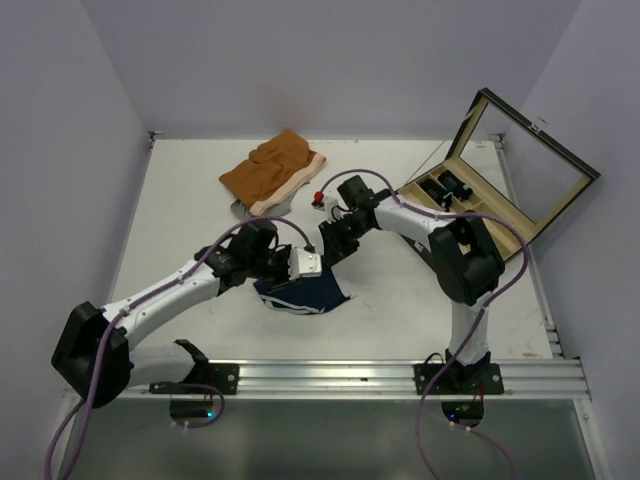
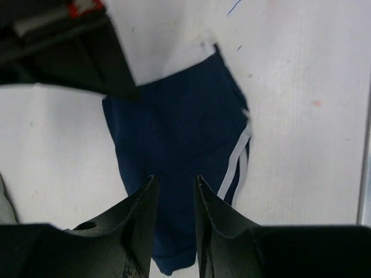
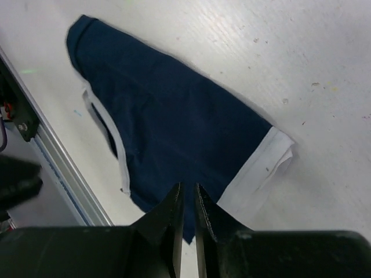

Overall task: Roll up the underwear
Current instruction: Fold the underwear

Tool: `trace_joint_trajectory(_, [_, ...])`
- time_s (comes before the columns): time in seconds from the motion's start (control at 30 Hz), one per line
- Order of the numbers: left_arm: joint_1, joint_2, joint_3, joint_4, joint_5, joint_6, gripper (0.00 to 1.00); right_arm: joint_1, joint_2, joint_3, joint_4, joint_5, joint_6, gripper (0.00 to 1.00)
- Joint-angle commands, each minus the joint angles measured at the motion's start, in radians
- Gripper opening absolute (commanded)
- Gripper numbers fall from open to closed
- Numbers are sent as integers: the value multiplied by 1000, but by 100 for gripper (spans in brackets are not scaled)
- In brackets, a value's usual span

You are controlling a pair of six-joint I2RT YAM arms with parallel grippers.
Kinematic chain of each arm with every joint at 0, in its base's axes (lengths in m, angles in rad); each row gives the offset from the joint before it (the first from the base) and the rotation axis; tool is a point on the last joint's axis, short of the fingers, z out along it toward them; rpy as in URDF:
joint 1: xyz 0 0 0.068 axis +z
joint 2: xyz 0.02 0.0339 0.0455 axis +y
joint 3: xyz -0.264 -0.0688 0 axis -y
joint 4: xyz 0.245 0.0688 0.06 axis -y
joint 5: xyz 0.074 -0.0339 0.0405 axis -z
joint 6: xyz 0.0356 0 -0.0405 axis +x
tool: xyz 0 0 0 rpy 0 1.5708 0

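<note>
Because the underwear (image 1: 300,294) is thin and slack, the main risk, as I judge it, is a lopsided or loose roll. If one pincer turns or pulls ahead of the other, the cloth would skew, bunch at one side, or slip free and fall flat.

The right pincer (image 3: 188,200) is nearly closed. Its tips sit at the lower edge of the navy cloth, which draws to a point between them, but it looks to be hovering over that edge, not pinching it. A thin bite there could let go under a small tug. The left pincer (image 2: 174,186) is narrow, with a strip of navy showing in the gap. It only hovers over the cloth, not gripping it.

In the top view the two pincers sit close together at the garment's upper edge, so a knock between them is a second hazard if either swings inward.

The underwear lies on the white surface (image 1: 420,300) just below the middle of the top view, well apart from the orange shorts (image 1: 272,172) at upper centre. It is navy, roughly triangular and mostly flat, with thin white trim along one side and a broader white band at one end. No roll has formed yet.
</note>
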Motion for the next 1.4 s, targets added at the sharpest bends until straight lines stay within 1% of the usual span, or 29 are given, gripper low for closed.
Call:
trace_joint_trajectory(0.0, [89,47,-48,-55,15,-26,34,-5,61,14,47,14,-4,15])
trace_joint_trajectory(0.13, [143,161,-59,-24,-10,-55,32,-7,60,-35,87,56,11,10])
trace_joint_trajectory(0.23, [190,245,-51,-9,-36,-57,31,-7,32,-118,130,51,56,6])
trace_joint_trajectory(0.27, [207,271,-39,-7,-42,-50,30,-7,23,-173,145,45,97,3])
trace_joint_trajectory(0.33, [241,340,-8,-1,-48,-29,29,-2,-9,-255,195,-9,169,1])
trace_joint_trajectory(0.4, [256,385,15,7,-50,3,29,19,-42,-309,251,-45,212,1])
trace_joint_trajectory(0.47, [273,399,54,1,-21,40,30,47,-112,-359,286,-96,245,7])
trace_joint_trajectory(0.5, [273,403,70,-10,-4,60,31,68,-134,-360,294,-99,248,9])
trace_joint_trajectory(0.57, [276,384,93,-47,47,126,31,68,-190,-342,292,-150,266,13])
trace_joint_trajectory(0.63, [276,321,95,-73,94,175,32,59,-233,-293,257,-147,243,14])
trace_joint_trajectory(0.7, [276,249,88,-85,130,193,33,30,-256,-265,236,-112,225,15])
trace_joint_trajectory(0.8, [273,172,76,-93,185,172,33,-8,-253,-225,225,-55,206,15])
trace_joint_trajectory(0.9, [238,147,55,-82,173,148,34,-8,-209,-187,173,40,140,20])
trace_joint_trajectory(0.93, [211,149,35,-70,139,143,34,-8,-194,-170,159,55,107,24])
trace_joint_trajectory(0.97, [197,147,23,-58,122,134,34,-8,-178,-159,144,66,91,25])
trace_joint_trajectory(1.0, [186,149,13,-50,115,126,34,-8,-136,-147,98,78,76,26])
trace_joint_trajectory(1.03, [175,147,3,-58,134,132,34,-8,-119,-127,78,80,49,27])
trace_joint_trajectory(1.1, [163,129,-8,-59,130,131,35,-8,-97,-122,49,80,30,27])
trace_joint_trajectory(1.17, [103,98,-36,-47,76,131,36,-8,-115,-141,53,39,19,26])
trace_joint_trajectory(1.2, [76,56,-50,-36,56,128,37,-10,-126,-147,62,5,24,26])
trace_joint_trajectory(1.23, [24,34,-74,-19,27,128,37,-8,-159,-162,73,-65,54,25])
trace_joint_trajectory(1.3, [-21,-13,-89,-22,9,129,38,2,-198,-185,123,-127,93,24])
trace_joint_trajectory(1.37, [-70,-24,-103,-30,-16,140,38,22,-230,-210,162,-184,140,24])
